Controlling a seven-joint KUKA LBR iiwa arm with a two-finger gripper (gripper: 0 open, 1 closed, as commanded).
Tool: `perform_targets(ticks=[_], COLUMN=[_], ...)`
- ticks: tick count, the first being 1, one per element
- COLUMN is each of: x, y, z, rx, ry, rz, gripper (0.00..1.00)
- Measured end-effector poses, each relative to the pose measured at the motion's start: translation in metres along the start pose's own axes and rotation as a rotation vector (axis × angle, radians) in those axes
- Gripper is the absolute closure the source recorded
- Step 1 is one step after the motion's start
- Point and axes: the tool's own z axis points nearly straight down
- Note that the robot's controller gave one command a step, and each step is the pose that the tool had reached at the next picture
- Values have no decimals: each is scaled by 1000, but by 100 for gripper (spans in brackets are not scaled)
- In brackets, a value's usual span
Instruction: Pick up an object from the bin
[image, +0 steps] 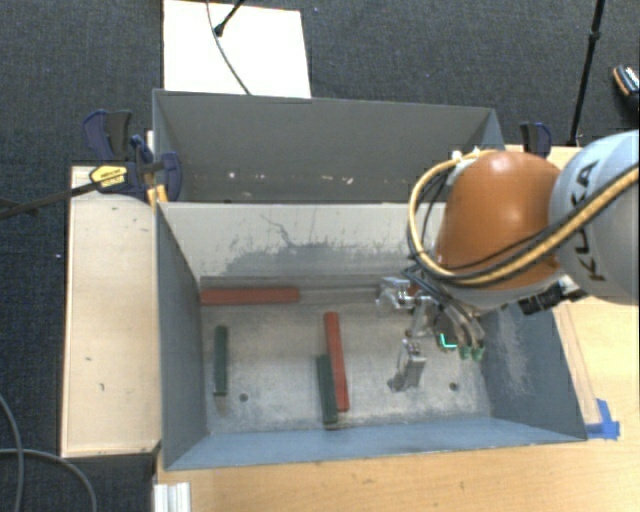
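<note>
Here, in the camera view, the gripper (408, 372) hangs low over bare floor at the right of the bin (525, 390). I cannot tell whether its jaws are apart. The nearest red bar (335, 372) lies to its left, just beside a green bar (326, 392). Closing here would likely grab nothing.

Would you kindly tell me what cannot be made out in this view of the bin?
Camera view:
1. Right rear floor of the bin: hidden by the arm's orange cover.
2. Pincer: whether it touches the floor cannot be judged from above.
3. Red stick and dark green stick: whether they touch or overlap is too small to tell.
</note>
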Motion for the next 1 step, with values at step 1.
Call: perform_targets(ticks=[1], x=[-29], y=[51], z=[135], rx=[2], ry=[0], rz=[-439], gripper=[0])
